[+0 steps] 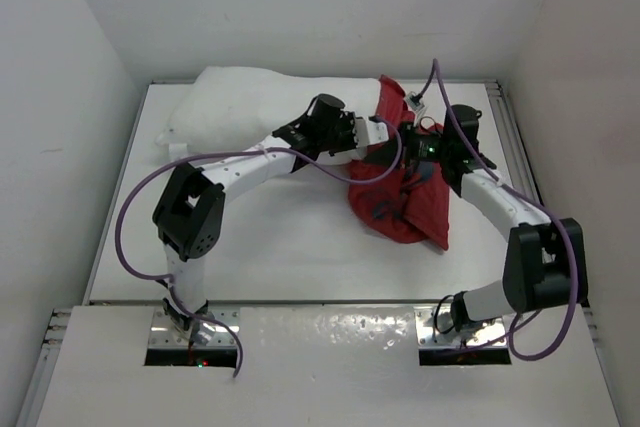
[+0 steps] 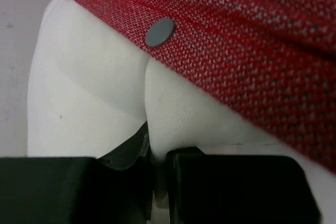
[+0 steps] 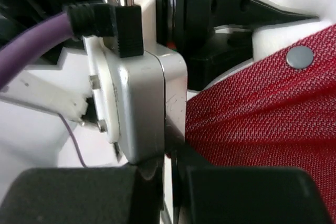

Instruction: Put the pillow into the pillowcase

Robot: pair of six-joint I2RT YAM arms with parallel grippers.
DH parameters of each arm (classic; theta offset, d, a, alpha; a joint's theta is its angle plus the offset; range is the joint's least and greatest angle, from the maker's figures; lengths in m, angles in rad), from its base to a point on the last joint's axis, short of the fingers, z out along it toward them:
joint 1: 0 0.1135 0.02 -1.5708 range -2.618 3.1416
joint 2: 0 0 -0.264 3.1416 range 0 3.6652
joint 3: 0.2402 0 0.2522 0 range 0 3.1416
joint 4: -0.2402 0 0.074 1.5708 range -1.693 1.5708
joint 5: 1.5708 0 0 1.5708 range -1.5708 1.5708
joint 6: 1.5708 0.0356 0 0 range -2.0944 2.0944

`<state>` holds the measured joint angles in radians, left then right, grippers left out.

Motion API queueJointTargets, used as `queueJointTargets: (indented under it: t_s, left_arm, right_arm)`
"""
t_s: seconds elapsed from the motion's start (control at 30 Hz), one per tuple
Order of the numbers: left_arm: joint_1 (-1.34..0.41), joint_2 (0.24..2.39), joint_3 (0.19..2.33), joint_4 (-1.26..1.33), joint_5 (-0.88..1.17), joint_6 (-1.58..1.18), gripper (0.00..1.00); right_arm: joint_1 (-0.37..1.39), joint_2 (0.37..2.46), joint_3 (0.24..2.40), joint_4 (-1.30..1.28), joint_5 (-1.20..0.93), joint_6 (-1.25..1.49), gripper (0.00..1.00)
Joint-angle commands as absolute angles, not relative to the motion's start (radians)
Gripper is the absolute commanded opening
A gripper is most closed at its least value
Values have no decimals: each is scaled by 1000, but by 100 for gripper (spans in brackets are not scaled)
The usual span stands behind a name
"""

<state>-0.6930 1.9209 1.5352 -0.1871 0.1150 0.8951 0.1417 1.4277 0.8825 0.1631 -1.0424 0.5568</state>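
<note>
The white pillow (image 1: 240,102) lies at the back left of the table, its right end reaching the bunched red pillowcase (image 1: 405,197). My left gripper (image 1: 385,132) is shut on a fold of the pillow; in the left wrist view (image 2: 157,156) the pillow (image 2: 94,98) bulges around the jaws. The pillowcase's hem (image 2: 252,40), with a grey snap (image 2: 160,31), lies over the pillow. My right gripper (image 1: 425,147) is close beside the left one. In the right wrist view (image 3: 170,161) it is shut on the pillowcase's edge (image 3: 252,119).
White walls enclose the table (image 1: 280,257) on the left, back and right. The left wrist's silver camera (image 3: 136,103) and purple cable (image 3: 31,40) sit right in front of my right gripper. The two arms nearly touch over the pillowcase.
</note>
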Motion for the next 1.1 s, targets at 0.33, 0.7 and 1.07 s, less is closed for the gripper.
queueJointTargets:
  t_s: [0.33,0.7,1.07]
  left_arm:
    - [-661,1841,1520,-409,389,871,6]
    - [-626,1819,1619,-491,546,712,51]
    - [-447,1832,1917,-526,545,509,100]
  right_arm:
    - [49,1729,861,1002,-902,1338,0]
    - [167,1692,1197,-36,-531,701,54]
    - [146,1634,1513,-488,-43,502,99]
